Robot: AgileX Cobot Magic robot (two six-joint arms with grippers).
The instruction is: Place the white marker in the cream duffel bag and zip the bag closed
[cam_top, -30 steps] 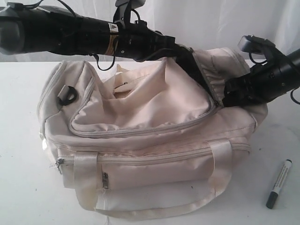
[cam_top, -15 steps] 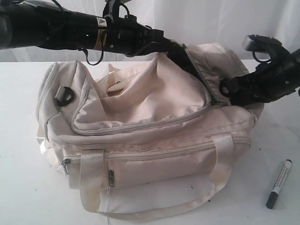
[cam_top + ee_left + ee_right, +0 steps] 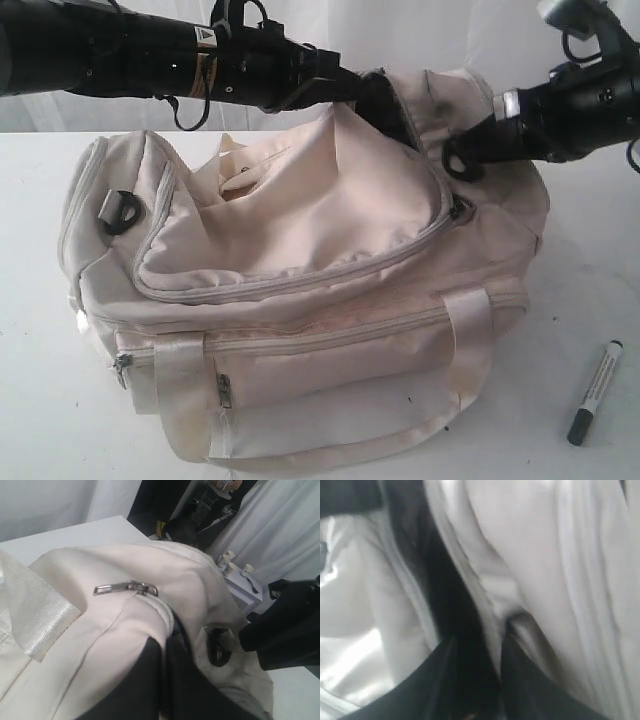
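Your left gripper [image 3: 385, 100] was clamped on the cream duffel bag [image 3: 320, 330] at its top flap [image 3: 300, 210], which was lifted. Your right gripper [image 3: 462, 160] was at the bag's end, jaws part open. The white marker [image 3: 596, 392] lay on the table [image 3: 40, 400], right of the bag and apart from it.

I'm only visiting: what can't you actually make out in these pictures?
- Inside of the cream duffel bag: exterior view, its own fabric drapes over the opening.
- Right gripper: the right wrist view is blurred, so its part-open jaws can't be made out clearly.
- Left gripper tips: exterior view, sunk behind bag fabric.
- White marker print: exterior view, too small to read.
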